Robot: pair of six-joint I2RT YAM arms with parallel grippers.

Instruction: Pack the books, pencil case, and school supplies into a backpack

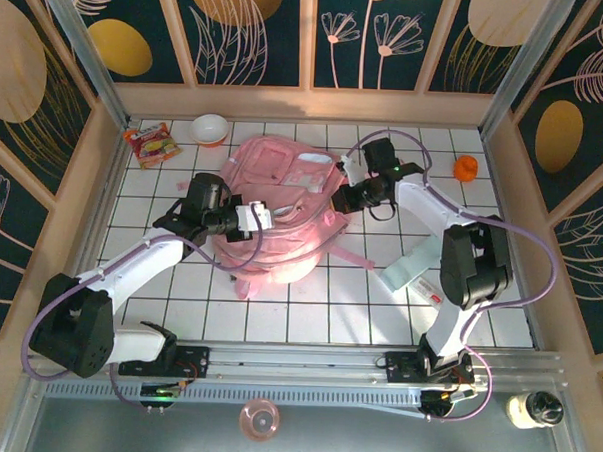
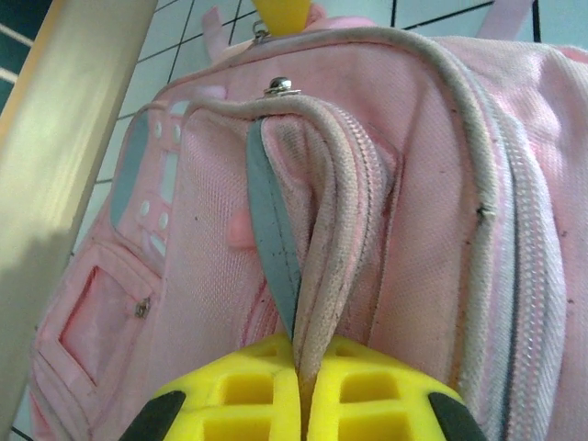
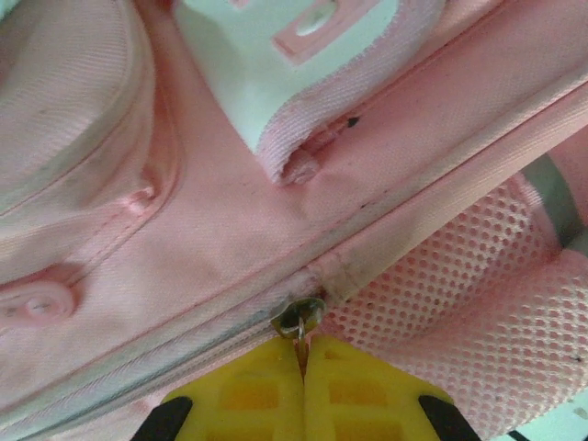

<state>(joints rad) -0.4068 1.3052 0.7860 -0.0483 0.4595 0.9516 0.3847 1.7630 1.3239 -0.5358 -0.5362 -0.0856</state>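
From above, the backpack (image 1: 282,215) lies flat in the middle of the table (image 1: 308,311), a little nearer the far edge. The left gripper (image 1: 260,216) is on its left side and the right gripper (image 1: 340,200) on its right side, both touching the fabric. From this height I cannot tell how their jaws stand. The pencil case (image 1: 412,273) lies near the table's right edge, partly under the right arm and apart from the backpack. A snack packet (image 1: 150,142) and a small bowl (image 1: 210,129) sit by the far left corner. An orange thing (image 1: 465,168) sits toward the far right corner.

At the left wrist, the left gripper (image 2: 303,386) has its yellow fingers (image 2: 248,404) pressed together on a raised piped edge of the backpack (image 2: 432,184). A grey strip (image 2: 271,230) runs along that edge down into the grip.

At the right wrist, the right gripper (image 3: 303,354) has its yellow fingers (image 3: 248,395) closed on a metal zip pull (image 3: 299,317) on the backpack (image 3: 211,230). Pink mesh (image 3: 441,312) lies just to the right of the pull, and a pale panel (image 3: 248,64) shows above it.
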